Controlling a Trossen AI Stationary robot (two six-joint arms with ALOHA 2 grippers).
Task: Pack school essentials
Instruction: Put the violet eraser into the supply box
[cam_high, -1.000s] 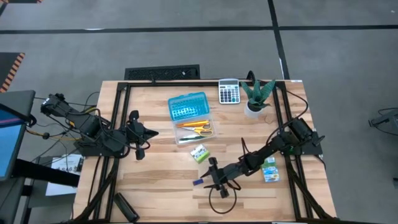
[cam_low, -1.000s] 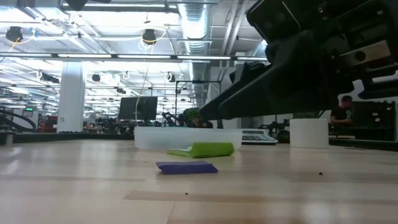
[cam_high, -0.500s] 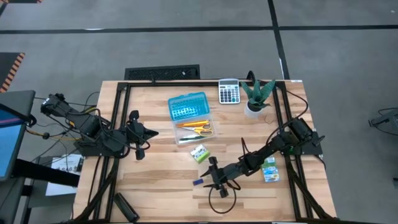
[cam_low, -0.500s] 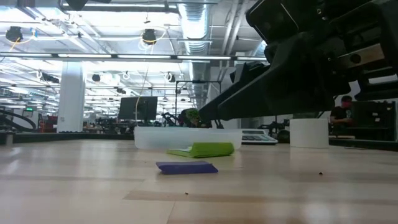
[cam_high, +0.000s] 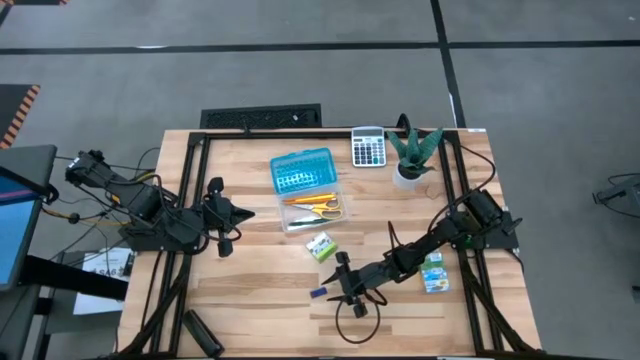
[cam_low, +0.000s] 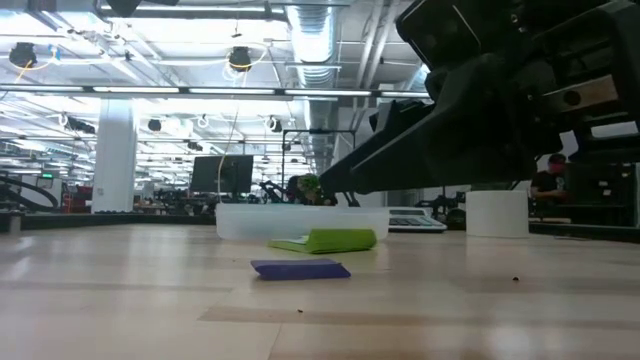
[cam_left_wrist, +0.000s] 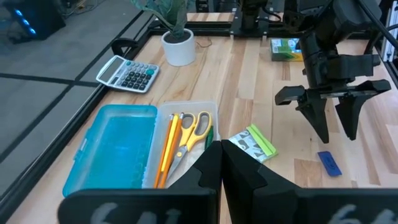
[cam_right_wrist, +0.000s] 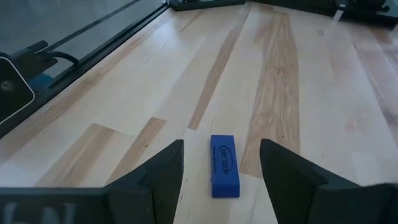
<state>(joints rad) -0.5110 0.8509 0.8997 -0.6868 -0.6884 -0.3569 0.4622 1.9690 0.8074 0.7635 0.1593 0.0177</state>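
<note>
The tiny blue piece (cam_right_wrist: 224, 165) lies flat on the wood, also seen in the high view (cam_high: 318, 293). My right gripper (cam_right_wrist: 221, 150) is open, with one finger on each side of the piece, and hangs clear above it (cam_left_wrist: 336, 132). The green-white block (cam_high: 321, 246) lies beyond it. The open case (cam_high: 303, 172) holds the yellow-handled scissors (cam_left_wrist: 194, 127), the pencils (cam_left_wrist: 168, 149) and a green pen in its clear tray. The green-blue packet (cam_high: 433, 273) lies beside the right arm. My left gripper (cam_high: 237, 212) waits shut at the table's left side.
The grey calculator (cam_high: 368, 146) and the potted plant (cam_high: 412, 155) stand at the far right of the table. A black object (cam_high: 200, 333) lies at the near left corner. Bare wood stretches along the near edge and between the case and my left arm.
</note>
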